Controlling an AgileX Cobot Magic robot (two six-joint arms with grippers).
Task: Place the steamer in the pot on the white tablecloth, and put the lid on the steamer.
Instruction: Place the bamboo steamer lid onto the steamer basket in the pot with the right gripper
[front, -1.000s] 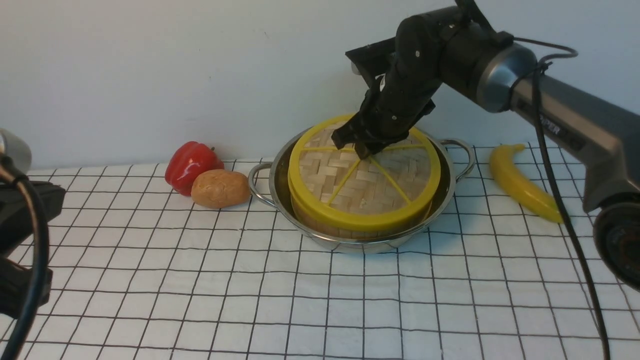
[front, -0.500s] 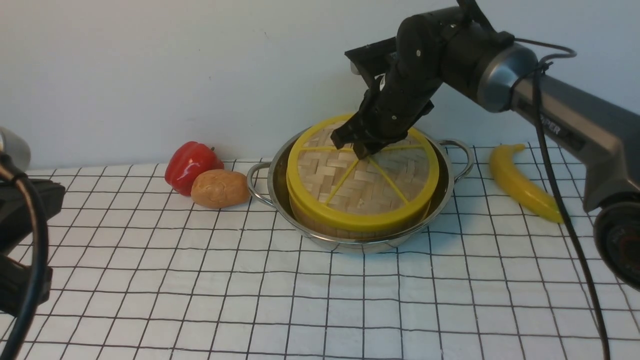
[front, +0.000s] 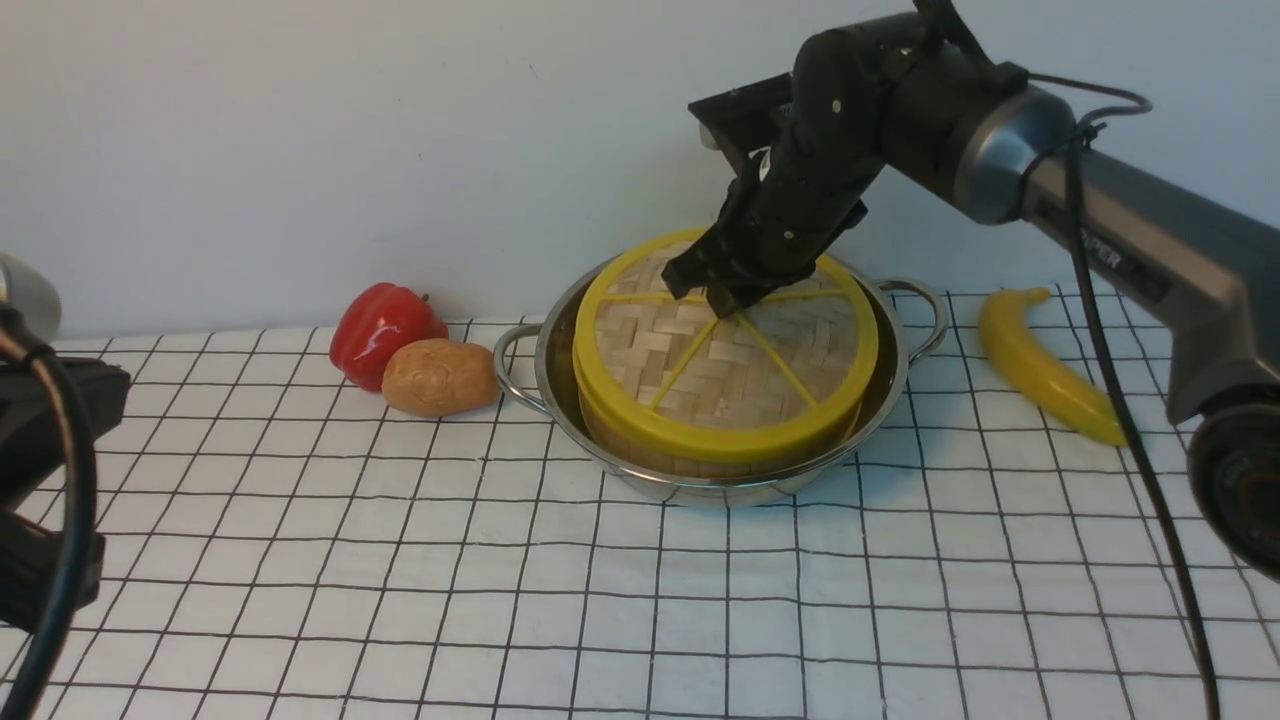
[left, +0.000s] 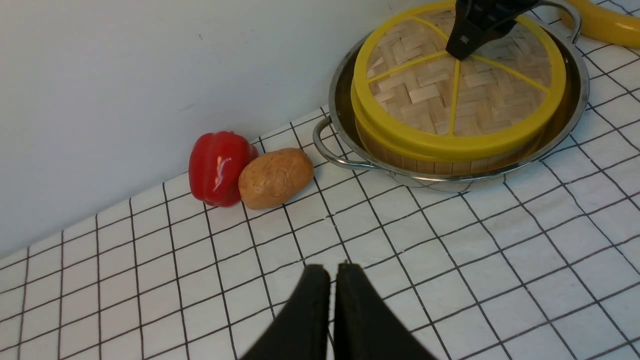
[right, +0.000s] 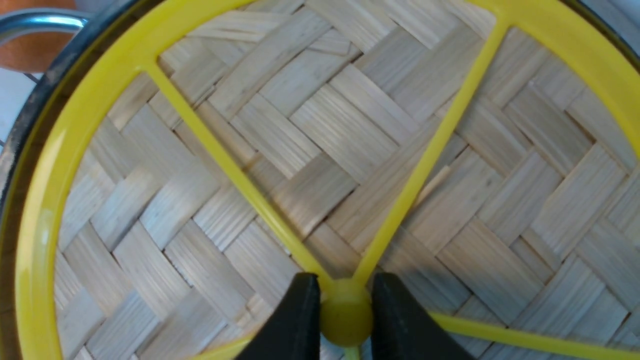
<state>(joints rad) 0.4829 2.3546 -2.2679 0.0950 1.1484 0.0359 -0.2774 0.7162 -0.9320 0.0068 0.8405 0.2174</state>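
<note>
R gripper (right: 346, 305) pinches the lid (front: 700, 370) at its centre; lid is flat on the steamer (front: 690, 462) in the pot (front: 553, 385) on the white tablecloth (front: 500, 600). L gripper (left: 332, 272) fingers pressed together. Only release left, prob.

Well to the left of the right claw (front: 722, 290) and lower down, a red bell pepper (front: 385, 333), glossy, close to the foot of the wall (front: 300, 150). Touching its near side, a brown potato (front: 440, 376), slightly closer to the claw. Off to the claw's right, a yellow banana (front: 1045, 365), lying flat, curved, one end toward the wall. Behind the claw, plain pale wall only.
</note>
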